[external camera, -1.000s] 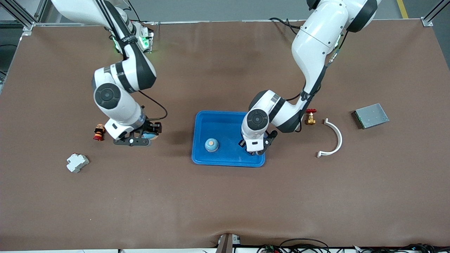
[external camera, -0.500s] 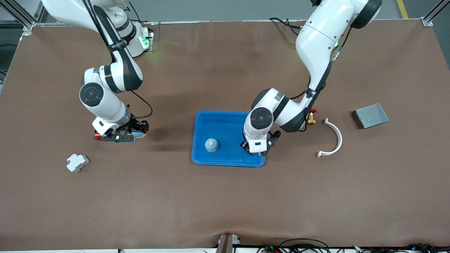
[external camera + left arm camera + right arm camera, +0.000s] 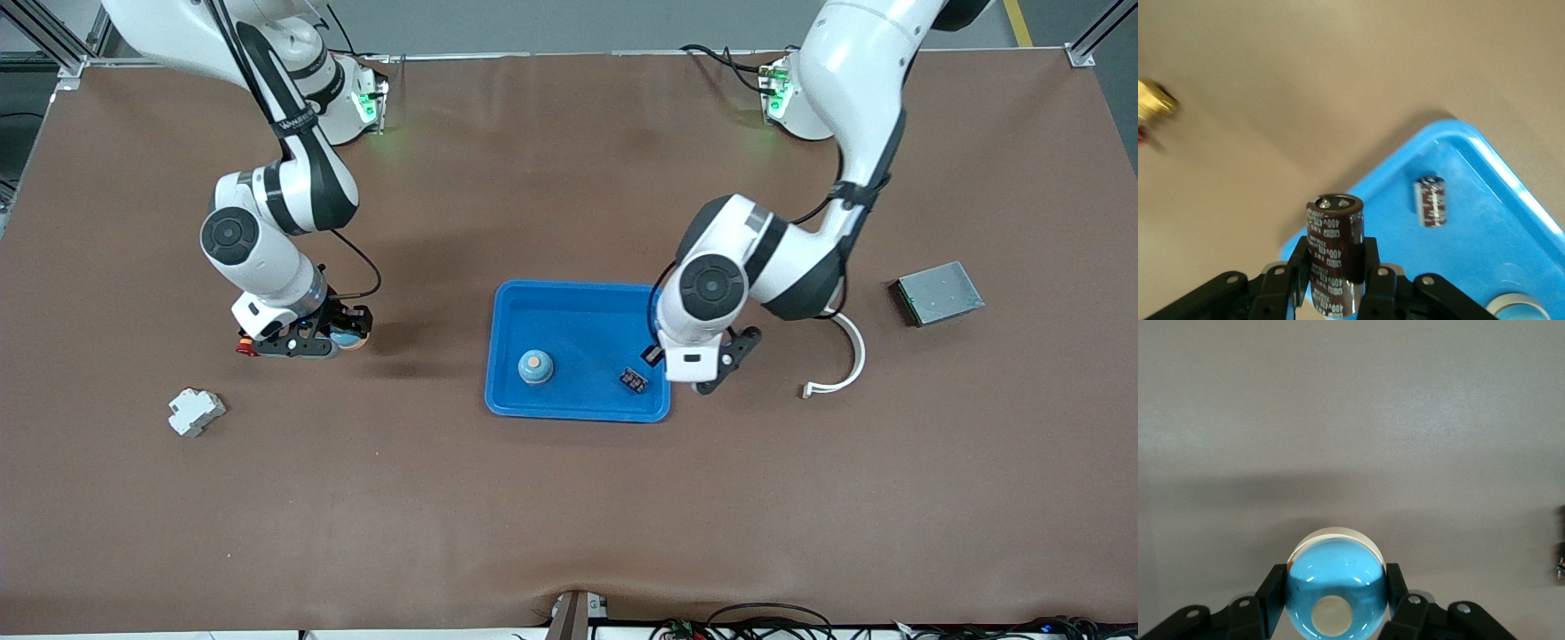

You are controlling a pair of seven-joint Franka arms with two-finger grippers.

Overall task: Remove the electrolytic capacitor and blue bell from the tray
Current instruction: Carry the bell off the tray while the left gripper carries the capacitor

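My left gripper (image 3: pixel 713 380) hangs just off the blue tray's (image 3: pixel 569 307) edge toward the left arm's end, shut on an upright dark brown capacitor (image 3: pixel 1335 250). In the left wrist view the left gripper (image 3: pixel 1336 259) pinches it from both sides. A second capacitor (image 3: pixel 633 380) (image 3: pixel 1430 201) lies in the tray, and a blue bell (image 3: pixel 535 366) stands there too. Low over the table toward the right arm's end, my right gripper (image 3: pixel 311 343) (image 3: pixel 1336 588) is shut on another blue bell (image 3: pixel 1336 590) (image 3: pixel 352 339).
A red and black button (image 3: pixel 250 342) stands right beside the right gripper. A white breaker (image 3: pixel 196 412) lies nearer the camera. A white curved strip (image 3: pixel 849 351) and a grey metal box (image 3: pixel 938 292) lie toward the left arm's end. A brass valve (image 3: pixel 1151 110) shows in the left wrist view.
The left arm has swung out of the tray toward its own end, uncovering a capacitor lying in the tray. The right arm carried its bell toward its end, then held still.
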